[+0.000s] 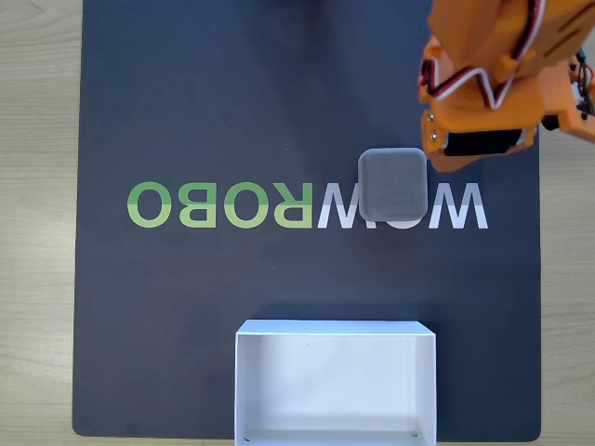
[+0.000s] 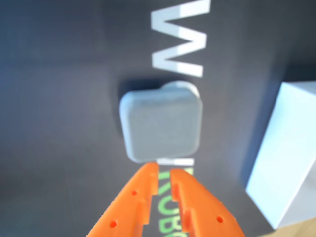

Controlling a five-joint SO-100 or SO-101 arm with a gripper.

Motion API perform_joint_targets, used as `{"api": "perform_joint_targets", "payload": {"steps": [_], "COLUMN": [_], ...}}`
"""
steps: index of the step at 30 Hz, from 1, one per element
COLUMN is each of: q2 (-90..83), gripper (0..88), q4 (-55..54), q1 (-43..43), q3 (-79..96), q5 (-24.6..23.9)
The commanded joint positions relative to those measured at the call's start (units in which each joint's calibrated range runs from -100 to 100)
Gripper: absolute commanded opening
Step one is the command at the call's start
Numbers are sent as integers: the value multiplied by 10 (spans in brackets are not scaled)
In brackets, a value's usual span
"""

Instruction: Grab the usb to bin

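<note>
One dark mat (image 1: 186,111) with upside-down "WOWROBO" lettering (image 1: 307,204) covers the table in the fixed view. At its near edge sits the white bin (image 1: 335,339). Farther right, the grey usb (image 1: 393,185) lies on the lettering, well apart from it. Just right, the orange gripper (image 2: 164,170) hovers, jaws nearly together, empty.

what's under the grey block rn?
The flat grey square block lies on the dark mat, covering part of its white printed lettering. Letters beneath it are hidden. The orange gripper points at it, nearly closed.
</note>
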Motion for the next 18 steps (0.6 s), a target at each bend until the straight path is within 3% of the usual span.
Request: {"api": "perform_joint_targets", "payload": {"steps": [1,14,18], "q2": [36,48,21], "gripper": [29,29,29], "q4": [41,75,75], "q1": [0,71,82], "q3": [-79,-97,-59], "q5": [-27,-24,50]}}
